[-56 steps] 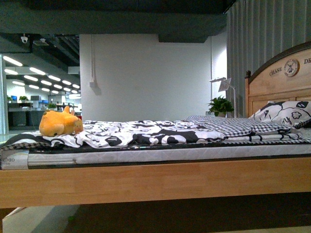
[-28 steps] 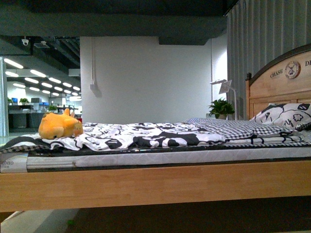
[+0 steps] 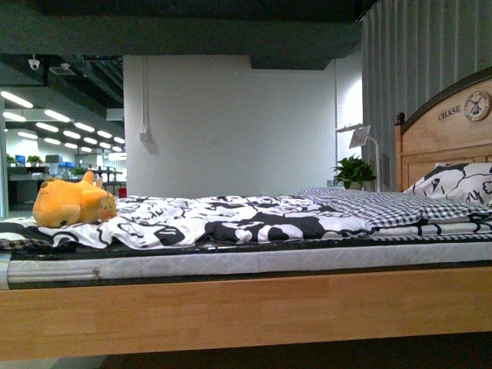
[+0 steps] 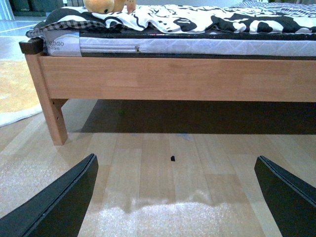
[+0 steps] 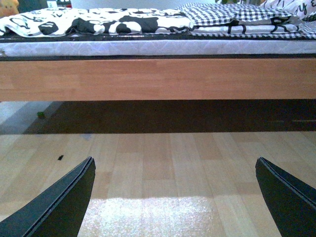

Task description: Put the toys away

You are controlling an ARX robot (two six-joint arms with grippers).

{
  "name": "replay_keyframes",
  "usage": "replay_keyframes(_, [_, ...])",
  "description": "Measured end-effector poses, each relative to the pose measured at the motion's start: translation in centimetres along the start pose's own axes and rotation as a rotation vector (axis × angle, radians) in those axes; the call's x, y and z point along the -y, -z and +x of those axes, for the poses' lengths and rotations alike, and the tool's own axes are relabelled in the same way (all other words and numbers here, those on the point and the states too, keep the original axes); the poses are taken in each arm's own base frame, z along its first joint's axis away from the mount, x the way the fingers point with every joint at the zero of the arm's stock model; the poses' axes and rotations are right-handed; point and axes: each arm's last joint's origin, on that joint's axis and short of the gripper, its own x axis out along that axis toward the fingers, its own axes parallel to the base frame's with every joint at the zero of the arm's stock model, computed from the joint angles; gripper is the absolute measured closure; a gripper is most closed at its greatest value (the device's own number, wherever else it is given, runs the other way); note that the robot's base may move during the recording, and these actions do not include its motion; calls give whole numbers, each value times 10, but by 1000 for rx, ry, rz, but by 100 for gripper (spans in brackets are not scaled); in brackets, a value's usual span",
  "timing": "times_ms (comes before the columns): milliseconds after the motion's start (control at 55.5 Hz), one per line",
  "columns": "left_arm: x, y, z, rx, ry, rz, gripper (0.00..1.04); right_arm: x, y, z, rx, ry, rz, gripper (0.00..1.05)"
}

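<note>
An orange-yellow plush toy [image 3: 71, 203] lies on the bed at its left end, on the black-and-white patterned quilt [image 3: 231, 219]. The left wrist view catches the same toy [image 4: 107, 5] at the bed's corner, and only its edge [image 5: 8, 6] enters the right wrist view. My left gripper [image 4: 173, 197] is open, low over the wooden floor in front of the bed, with nothing between its fingers [image 4: 59, 202]. Over the same floor my right gripper [image 5: 173, 197] is open too, and it holds nothing. No arm is visible in the front view.
The bed has a wooden side rail [image 3: 246, 311], a white mattress [image 3: 231, 261] and a wooden headboard [image 3: 450, 134] at right with pillows [image 3: 453, 183]. A bed leg [image 4: 52, 116] stands on the floor near a pale rug [image 4: 15, 94]. A small dark speck [image 4: 173, 158] lies on the floor.
The front view has shifted: the toy now sits further left and the headboard further right, and the bed looks larger and slightly lower in the picture, so the camera has moved closer to the bed.
</note>
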Motion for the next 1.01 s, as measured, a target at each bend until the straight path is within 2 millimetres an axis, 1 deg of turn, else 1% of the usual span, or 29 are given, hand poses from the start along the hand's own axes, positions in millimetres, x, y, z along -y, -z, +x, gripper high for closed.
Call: replay_keyframes(1009, [0, 0, 0, 0, 0, 0, 6, 0, 0, 0, 0, 2, 0, 7])
